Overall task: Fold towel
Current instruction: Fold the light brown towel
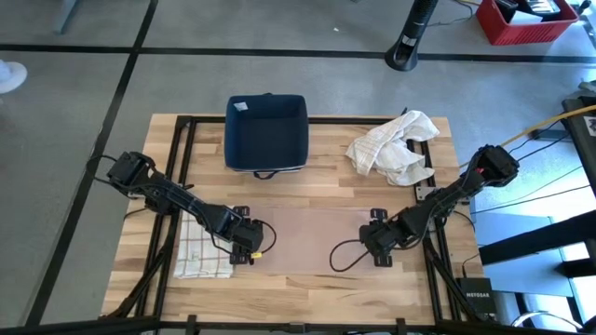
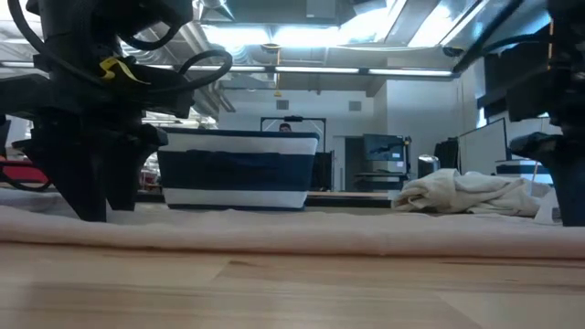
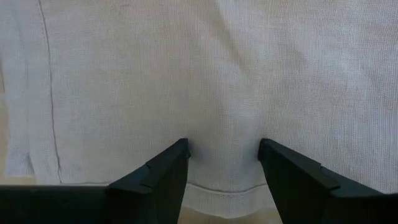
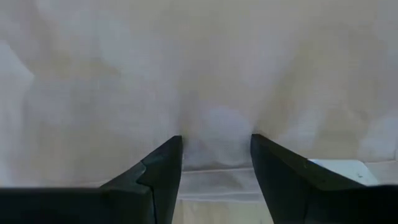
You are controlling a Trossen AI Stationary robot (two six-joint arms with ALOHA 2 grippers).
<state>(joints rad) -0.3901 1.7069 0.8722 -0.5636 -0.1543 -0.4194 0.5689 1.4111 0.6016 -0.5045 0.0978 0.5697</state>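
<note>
Grey concrete floor surrounds the wooden table (image 1: 307,140) in my high view, and a pale towel (image 1: 307,240) lies spread flat across the near half of it, between the two arms. I have the left gripper (image 1: 244,244) down at the towel's left end and the right gripper (image 1: 380,244) at its right end, both low over the cloth. A dark blue bin (image 1: 266,132) sits at the far middle of the table, a crumpled heap of cloths (image 1: 393,147) lies far right, and a folded checked cloth (image 1: 203,249) rests under the left arm. From my low view the towel (image 2: 274,233) runs as a pale band across the wood, the bin (image 2: 239,170) stands behind it, the crumpled cloths (image 2: 471,194) to the right, and the left gripper (image 2: 96,174) drops to the cloth. My left wrist view shows its dark fingers (image 3: 163,180) parted fairly wide, pressed onto the towel (image 3: 217,81) near its hem, cloth bunching between them. My right wrist view shows the same: fingers (image 4: 158,177) apart, tips on the towel (image 4: 211,74), a small bulge of fabric between
</note>
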